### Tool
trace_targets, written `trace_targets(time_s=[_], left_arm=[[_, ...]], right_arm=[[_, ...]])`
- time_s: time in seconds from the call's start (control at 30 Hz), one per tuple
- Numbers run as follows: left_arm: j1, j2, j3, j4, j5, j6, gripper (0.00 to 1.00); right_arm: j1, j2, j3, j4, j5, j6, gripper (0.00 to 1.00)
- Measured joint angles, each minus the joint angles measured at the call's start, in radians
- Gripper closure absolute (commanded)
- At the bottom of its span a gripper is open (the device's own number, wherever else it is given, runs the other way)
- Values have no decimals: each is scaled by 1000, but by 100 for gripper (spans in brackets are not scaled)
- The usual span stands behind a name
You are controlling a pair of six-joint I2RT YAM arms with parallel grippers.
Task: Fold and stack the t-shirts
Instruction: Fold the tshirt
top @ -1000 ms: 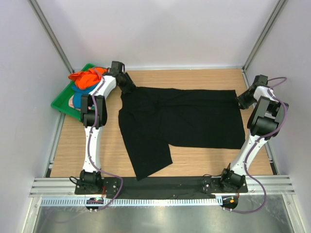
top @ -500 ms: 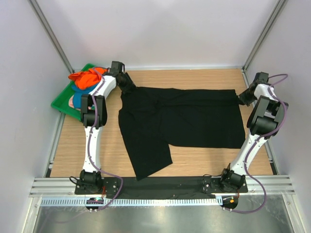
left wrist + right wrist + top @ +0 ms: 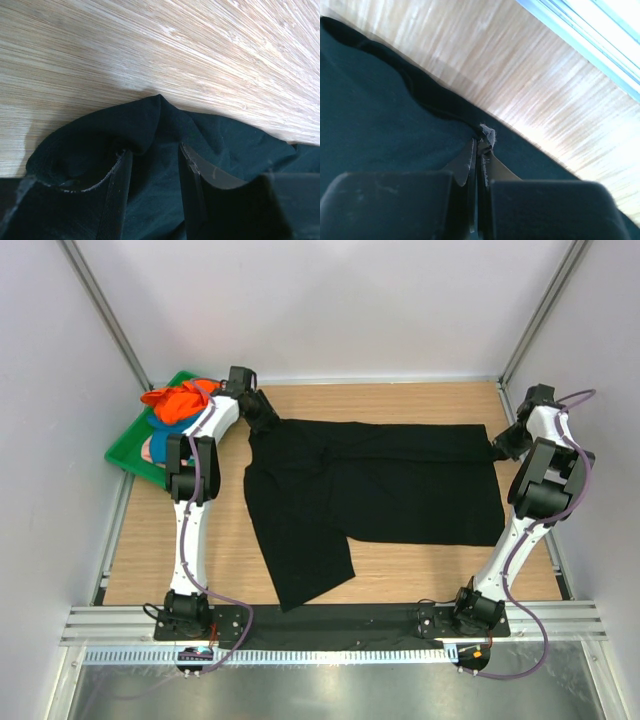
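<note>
A large black t-shirt (image 3: 380,480) lies spread on the wooden table, its lower left part hanging toward the front edge. My left gripper (image 3: 270,422) sits low on its far left corner. In the left wrist view the left gripper (image 3: 153,150) stands open, with black cloth (image 3: 100,135) under and between the fingers and a raised fold just past the tips. My right gripper (image 3: 497,448) is at the far right corner. In the right wrist view the right gripper (image 3: 481,142) is shut on the shirt's hem (image 3: 370,100), a tiny light-blue mark (image 3: 487,134) at the fingertips.
A green tray (image 3: 125,450) at the far left holds a bunched orange t-shirt (image 3: 180,402) and a blue one (image 3: 160,433) under the left arm. Metal posts and white walls close in the table on three sides. A rail runs along the near edge.
My right gripper has closed on the black t-shirt's far right corner and its wrist has shifted slightly outward. The left arm and the cloth have stayed put.
</note>
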Motion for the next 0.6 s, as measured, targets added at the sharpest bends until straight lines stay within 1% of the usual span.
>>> trace_targets(time_s=[0.1, 0.17, 0.2, 0.3, 0.33, 0.43, 0.53, 0.6], left_arm=[[0, 0, 0, 0, 0, 0, 56], [0, 0, 0, 0, 0, 0, 56], [0, 0, 0, 0, 0, 0, 56], [0, 0, 0, 0, 0, 1, 56], [0, -2, -1, 0, 0, 1, 57], [0, -4, -5, 0, 1, 2, 56], [0, -4, -5, 0, 2, 2, 56], [0, -4, -5, 0, 4, 2, 57]], right_arm=[[0, 0, 0, -14, 2, 4, 98], [0, 0, 0, -17, 2, 6, 92], [0, 1, 0, -20, 2, 7, 91], [1, 2, 0, -30, 3, 6, 77], [2, 2, 1, -31, 6, 3, 65], [11, 2, 9, -15, 13, -27, 50], [19, 3, 30, 50, 17, -72, 50], [24, 20, 73, 80, 6, -93, 50]])
